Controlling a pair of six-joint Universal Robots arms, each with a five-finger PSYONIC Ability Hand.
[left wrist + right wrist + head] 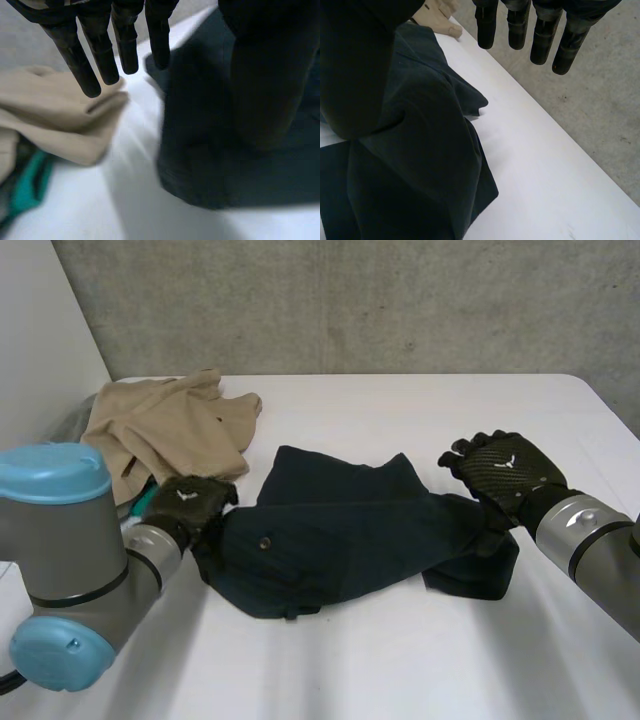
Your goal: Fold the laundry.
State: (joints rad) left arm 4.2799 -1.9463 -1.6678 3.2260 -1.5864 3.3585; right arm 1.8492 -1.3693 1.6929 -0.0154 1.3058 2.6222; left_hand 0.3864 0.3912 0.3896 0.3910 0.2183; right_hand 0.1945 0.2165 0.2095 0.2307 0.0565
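Note:
A dark navy garment (340,535) lies crumpled across the middle of the white table (400,660). My left hand (190,502) hovers at its left edge, fingers (82,65) straight and open, with the navy cloth (200,150) beneath the thumb and nothing gripped. My right hand (505,475) is over the garment's right end. Its fingers (517,27) are straight and spread, reaching past the cloth (420,165) over bare table, and they hold nothing.
A beige garment (165,425) lies bunched at the table's back left, close to my left hand's fingertips (60,115). A teal item (148,498) peeks out beside it (27,182). A concrete wall (350,300) stands behind the table.

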